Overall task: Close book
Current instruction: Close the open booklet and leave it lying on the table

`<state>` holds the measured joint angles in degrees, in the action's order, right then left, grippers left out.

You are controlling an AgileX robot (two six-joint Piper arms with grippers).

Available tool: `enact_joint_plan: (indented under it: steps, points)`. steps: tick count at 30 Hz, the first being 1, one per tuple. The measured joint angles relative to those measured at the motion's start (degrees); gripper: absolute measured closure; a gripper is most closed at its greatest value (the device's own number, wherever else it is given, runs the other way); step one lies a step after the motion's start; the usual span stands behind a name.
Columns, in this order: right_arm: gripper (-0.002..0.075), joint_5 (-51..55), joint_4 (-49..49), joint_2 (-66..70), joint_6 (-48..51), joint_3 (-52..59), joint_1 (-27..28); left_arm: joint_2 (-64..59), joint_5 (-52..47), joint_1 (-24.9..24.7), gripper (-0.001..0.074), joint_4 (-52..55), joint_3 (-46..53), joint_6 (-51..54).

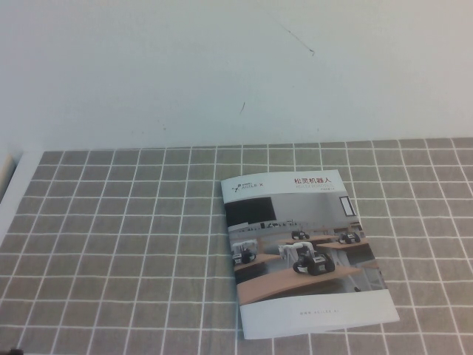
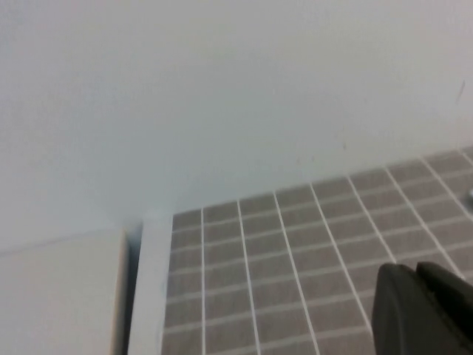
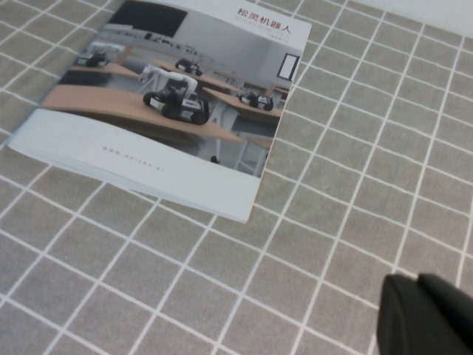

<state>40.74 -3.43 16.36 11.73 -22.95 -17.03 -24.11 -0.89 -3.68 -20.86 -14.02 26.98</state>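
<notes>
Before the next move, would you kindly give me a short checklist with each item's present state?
1. Book closed, front cover up: ok.
2. Book lying flat on the checked cloth: ok.
3. Nothing resting on the book's cover: ok.
4. Left pincer off the book, above the cloth near its left edge: ok.
5. Right pincer above bare cloth beside the book, not touching it: ok.
</notes>
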Motion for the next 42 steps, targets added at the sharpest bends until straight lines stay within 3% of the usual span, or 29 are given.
enact_joint_plan:
  steps: [7, 16, 20, 27, 34, 42]
  points:
    - [0.0729, 0.0, 0.0, 0.0, 0.0, 0.0, 0.0, 8.03, -0.77, 0.0, 0.0738, -3.2, 14.98, 2.37]
    - [0.0729, 0.0, -0.78, 0.0, 0.0, 0.0, 0.0, 22.15, -16.79, 0.54, 0.0738, -0.47, 15.27, 4.18]
    - [0.0729, 0.0, -0.92, 0.0, 0.0, 0.0, 0.0, 24.57, -17.55, 0.72, 0.0738, 1.18, 15.16, 3.89]
    - [0.0729, 0.0, -1.08, 0.0, 0.0, 0.0, 0.0, 24.61, -17.77, 0.96, 0.0738, 2.8, 15.16, -3.07]
    - [0.0729, 0.0, -1.08, 0.0, 0.0, 0.0, 0.0, 24.82, -17.77, 0.96, 0.0738, 13.66, 15.05, -18.54]
    - [0.0729, 0.0, -1.23, 0.0, 0.0, 0.0, 0.0, 24.82, -17.77, -1.49, 0.0738, 17.15, 14.95, -24.89]
